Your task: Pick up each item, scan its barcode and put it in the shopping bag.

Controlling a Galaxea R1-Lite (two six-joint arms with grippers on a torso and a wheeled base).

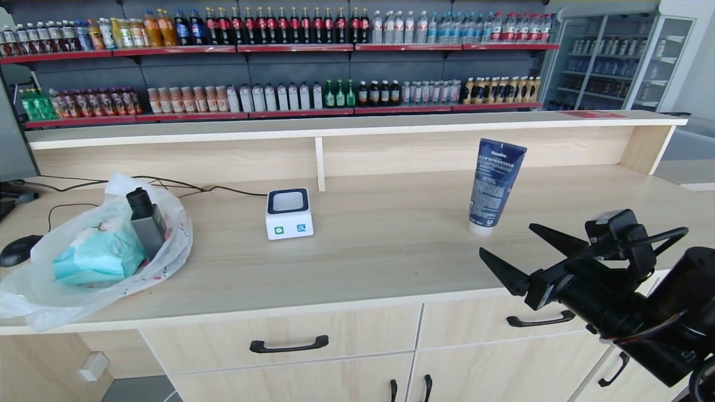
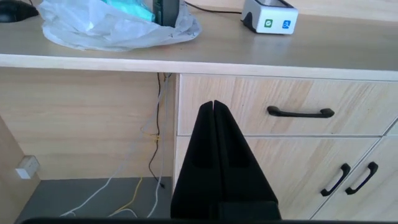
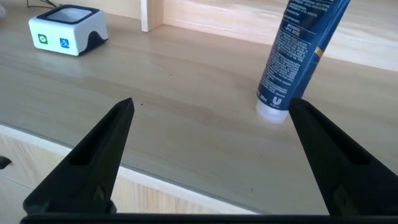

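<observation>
A dark blue tube (image 1: 494, 184) (image 3: 298, 50) stands cap-down on the right part of the counter. The white box scanner (image 1: 288, 213) (image 3: 66, 28) (image 2: 270, 15) sits mid-counter. The translucent shopping bag (image 1: 72, 273) (image 2: 118, 26) lies at the left with a teal pack (image 1: 95, 254) and a grey bottle with a black cap (image 1: 145, 220) inside. My right gripper (image 1: 520, 254) (image 3: 208, 115) is open, hovering at the counter's front edge just short of the tube. My left gripper (image 2: 213, 106) is shut, low in front of the cabinet drawers, holding nothing.
A raised wooden ledge (image 1: 357, 125) runs along the back of the counter (image 1: 380, 251). Black cables (image 1: 167, 187) and a mouse (image 1: 17, 250) lie at the far left. Drawers with black handles (image 1: 289, 345) are below. Drink shelves (image 1: 290, 50) stand behind.
</observation>
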